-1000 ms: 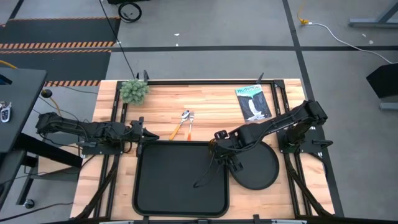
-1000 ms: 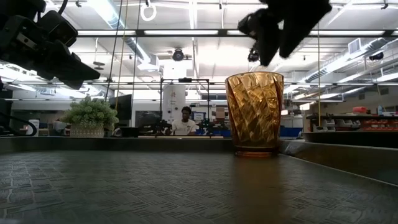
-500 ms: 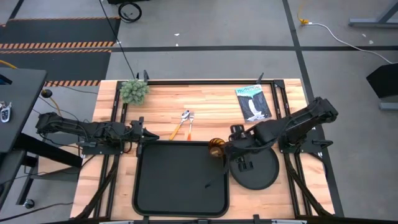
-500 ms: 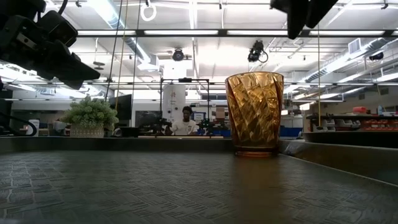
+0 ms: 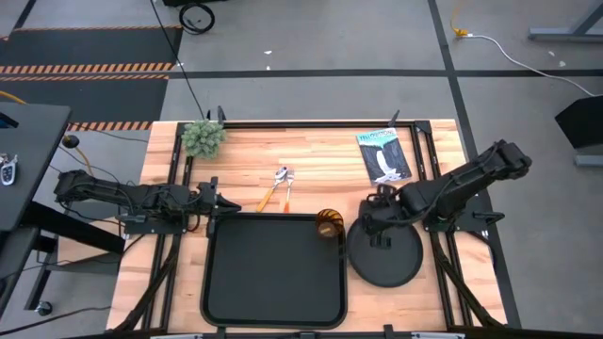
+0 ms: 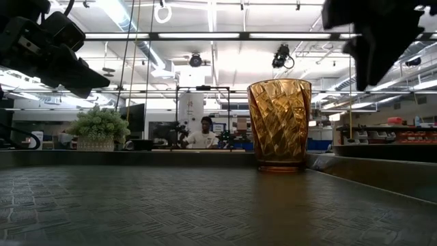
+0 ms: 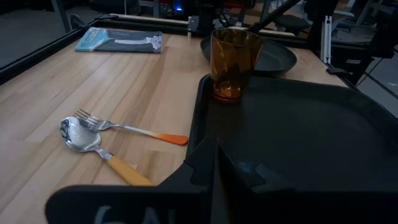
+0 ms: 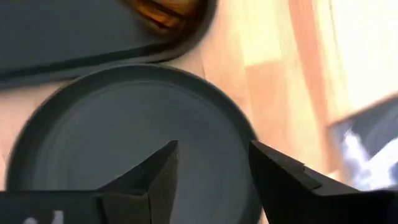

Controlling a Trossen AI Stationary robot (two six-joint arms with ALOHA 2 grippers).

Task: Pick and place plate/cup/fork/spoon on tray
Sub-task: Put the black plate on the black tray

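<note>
- The tray [image 5: 275, 273], black and rectangular, lies at the near middle of the wooden surface [image 5: 320, 155]; only the cup rests on it.
- The plate [image 5: 386, 254], round and matte black, lies flat on the surface just right of the tray, near its rim.
- The right claw [image 5: 377, 226] hovers over the plate's far edge, its fingers spread apart and holding nothing.
- The plate looks stiff, light and thin, so it probably has to be pinched at its low rim; lying flat, that rim gives little purchase.
- The cup [image 5: 328, 226], a ribbed amber tumbler, stands upright in the tray's far right corner. It looks light, rigid and easy to tip.
- The left claw [image 5: 209, 201] waits at the tray's far left corner; its fingers are shut.
- The fork [image 5: 287, 185] and spoon [image 5: 274, 186] lie side by side beyond the tray, small and slim, and are best taken by their orange handles.
- One second ago the right claw covered the cup; it has since pulled right to the plate, leaving the cup standing free.
</note>
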